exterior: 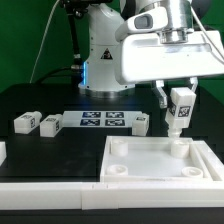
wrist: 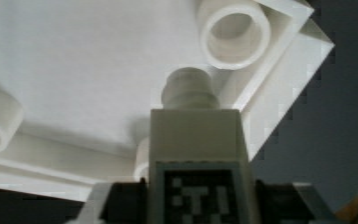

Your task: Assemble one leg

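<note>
My gripper (exterior: 178, 100) is shut on a white leg (exterior: 177, 113) with a black-and-white tag on its face, and holds it upright above the far right corner of the large white square panel (exterior: 150, 168). The leg's peg end points down, a little above the panel's corner hole (exterior: 178, 149). In the wrist view the leg (wrist: 197, 140) runs out from between my fingers (wrist: 114, 200) toward the panel (wrist: 105, 80), and its round peg (wrist: 188, 88) sits short of the raised corner socket (wrist: 240, 35). Three more legs lie on the table: two at the exterior view's left (exterior: 25, 123) (exterior: 50, 123), one by the marker board (exterior: 140, 124).
The marker board (exterior: 100, 121) lies flat behind the panel. The robot base (exterior: 100, 55) stands at the back. A white rim (exterior: 50, 188) runs along the table's front edge. The panel has raised sockets at its other corners (exterior: 119, 148) (exterior: 118, 177).
</note>
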Robot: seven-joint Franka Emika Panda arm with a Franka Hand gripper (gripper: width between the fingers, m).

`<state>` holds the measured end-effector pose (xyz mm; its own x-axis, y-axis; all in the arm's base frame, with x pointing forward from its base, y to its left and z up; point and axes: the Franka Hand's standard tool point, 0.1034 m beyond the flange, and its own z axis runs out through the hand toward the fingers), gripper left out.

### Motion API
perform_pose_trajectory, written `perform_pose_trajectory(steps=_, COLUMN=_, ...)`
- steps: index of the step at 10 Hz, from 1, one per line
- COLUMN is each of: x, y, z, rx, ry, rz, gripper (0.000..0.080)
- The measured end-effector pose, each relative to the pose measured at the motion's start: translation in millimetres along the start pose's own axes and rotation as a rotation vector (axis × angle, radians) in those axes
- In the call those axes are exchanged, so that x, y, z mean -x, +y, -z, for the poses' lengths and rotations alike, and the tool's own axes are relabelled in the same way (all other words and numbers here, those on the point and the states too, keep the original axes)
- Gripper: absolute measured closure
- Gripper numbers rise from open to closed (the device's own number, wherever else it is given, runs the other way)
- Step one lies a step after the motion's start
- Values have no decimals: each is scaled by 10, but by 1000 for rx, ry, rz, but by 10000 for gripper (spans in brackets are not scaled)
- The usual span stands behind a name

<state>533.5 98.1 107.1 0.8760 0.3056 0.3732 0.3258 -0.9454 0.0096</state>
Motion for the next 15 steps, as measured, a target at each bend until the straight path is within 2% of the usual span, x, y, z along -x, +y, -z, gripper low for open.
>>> perform_pose_trajectory(steps=2, x=-239, y=53, z=14, rx=1, ry=16, rz=-1, gripper=508)
perform_pose_trajectory(steps=7, x=-711, y=132, z=-161, rx=-5, ry=58, rz=12, gripper=508)
perform_pose_trajectory(steps=9, x=-941, y=221, z=-214, rx=-5, ry=65, rz=71, gripper=508)
perform_pose_trajectory(steps=12, x=-952, y=230, z=-237, rx=-6, ry=64, rz=75, gripper=508)
perform_pose_trajectory(steps=14, x=-965, y=267, z=-237, rx=11, ry=115, rz=80, gripper=508)
perform_pose_trajectory(steps=15, x=-946, y=256, z=-248, rx=8, ry=105, rz=81, gripper=508)
